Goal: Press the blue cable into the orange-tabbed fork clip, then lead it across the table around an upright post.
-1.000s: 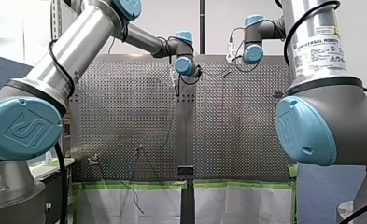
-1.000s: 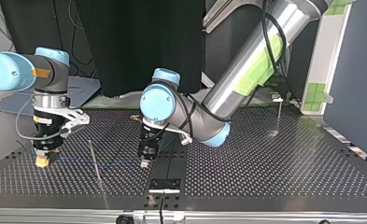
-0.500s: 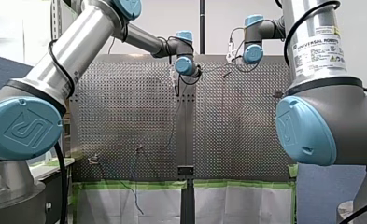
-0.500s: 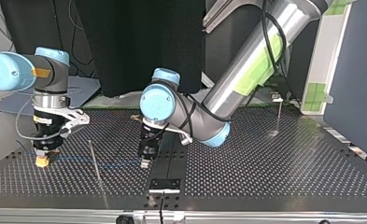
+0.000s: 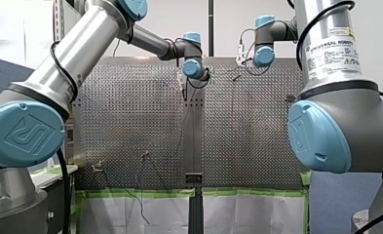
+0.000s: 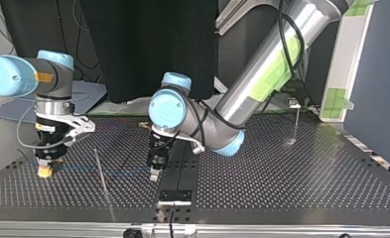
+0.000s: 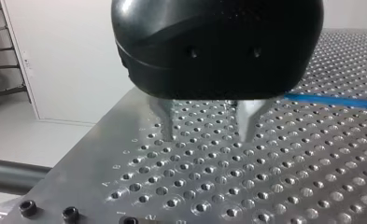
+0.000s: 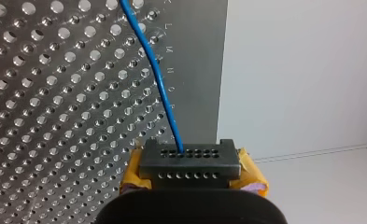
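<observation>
Routing looks like the step in hand. At the lower left of the view from across the desk point(image 6: 282, 178), the blue cable point(image 6: 83, 170) lies low, running from the right arm's tool point(image 6: 44, 171) past the thin upright post point(image 6: 99, 166) toward the left arm's tool point(image 6: 154, 173). The right tool is clamped on the cable, which comes straight out from its tips. The left tool is spread wide and holds nothing; the cable lies beside it. I cannot tell which side of the post the cable passes, nor pick out the clip. Next, I'd guess, the right arm must carry the cable round the post, keeping it taut.
</observation>
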`<state>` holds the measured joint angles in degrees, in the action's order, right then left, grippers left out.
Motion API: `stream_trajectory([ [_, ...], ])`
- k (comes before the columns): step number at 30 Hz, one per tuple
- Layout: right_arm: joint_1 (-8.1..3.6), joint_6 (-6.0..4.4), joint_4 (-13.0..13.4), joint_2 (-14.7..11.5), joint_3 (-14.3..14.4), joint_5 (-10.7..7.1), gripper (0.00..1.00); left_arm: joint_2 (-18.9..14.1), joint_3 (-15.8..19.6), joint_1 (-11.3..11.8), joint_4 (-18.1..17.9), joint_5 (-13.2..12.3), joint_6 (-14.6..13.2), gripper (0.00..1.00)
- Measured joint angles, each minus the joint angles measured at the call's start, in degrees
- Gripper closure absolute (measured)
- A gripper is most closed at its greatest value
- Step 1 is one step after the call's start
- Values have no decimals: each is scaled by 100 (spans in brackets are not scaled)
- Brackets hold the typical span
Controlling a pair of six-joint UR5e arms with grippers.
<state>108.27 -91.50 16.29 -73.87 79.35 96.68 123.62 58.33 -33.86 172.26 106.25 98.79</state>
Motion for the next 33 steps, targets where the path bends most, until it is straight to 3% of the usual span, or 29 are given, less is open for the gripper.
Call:
stream_trajectory([
  [2, 0, 0, 0, 0, -1, 0, 100, 3, 0, 0, 32, 61, 17, 0],
  [20, 0, 0, 0, 0, -1, 0, 100, -1, 0, 41, 222, 115, 110, 0],
  [33, 0, 0, 0, 0, 0, 0, 100, -2, 0, 10, 238, 298, 97, 0],
])
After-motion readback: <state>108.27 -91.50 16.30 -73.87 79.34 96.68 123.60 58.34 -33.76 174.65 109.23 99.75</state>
